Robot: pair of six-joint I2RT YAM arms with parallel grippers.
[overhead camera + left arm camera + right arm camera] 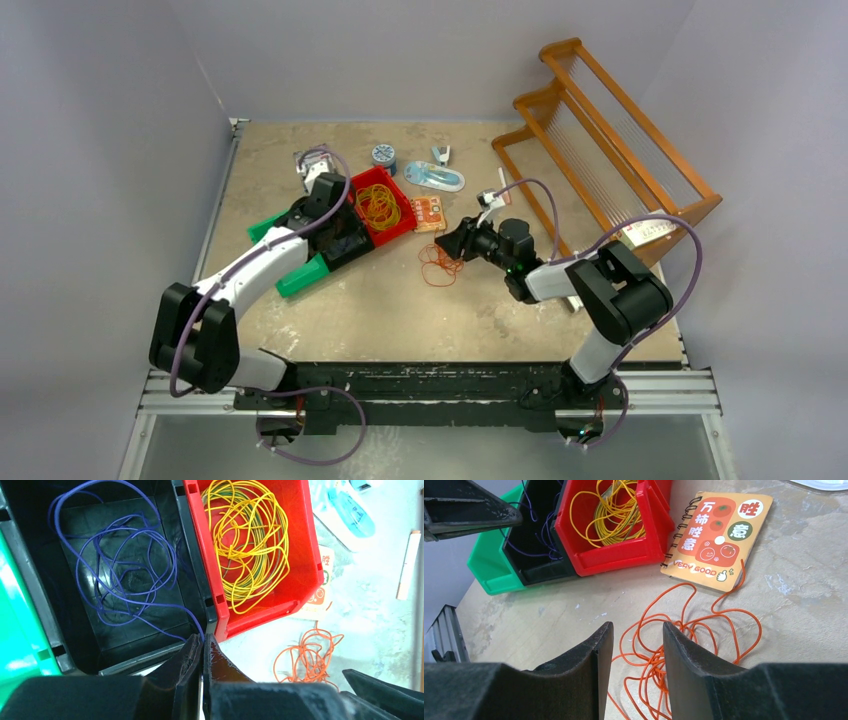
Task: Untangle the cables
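The purple cable [125, 570] lies coiled in the black bin [135, 657], and one strand runs up into the tips of my left gripper [202, 640], which is shut on it at the bin's near rim [345, 232]. The yellow cable [250, 545] fills the red bin [270, 612]. On the table in front of the bins the orange cable [684, 630] lies in loose loops. My right gripper [638, 627] hangs open just above it, fingers either side of the loops, holding nothing [450, 243].
A green bin [494, 575] sits left of the black one. An orange spiral notebook [719, 535] lies beside the red bin, touching the orange cable. A wooden rack [610, 130] stands at the back right. A blue tape roll [384, 157] and a packaged tool [435, 178] lie behind the bins.
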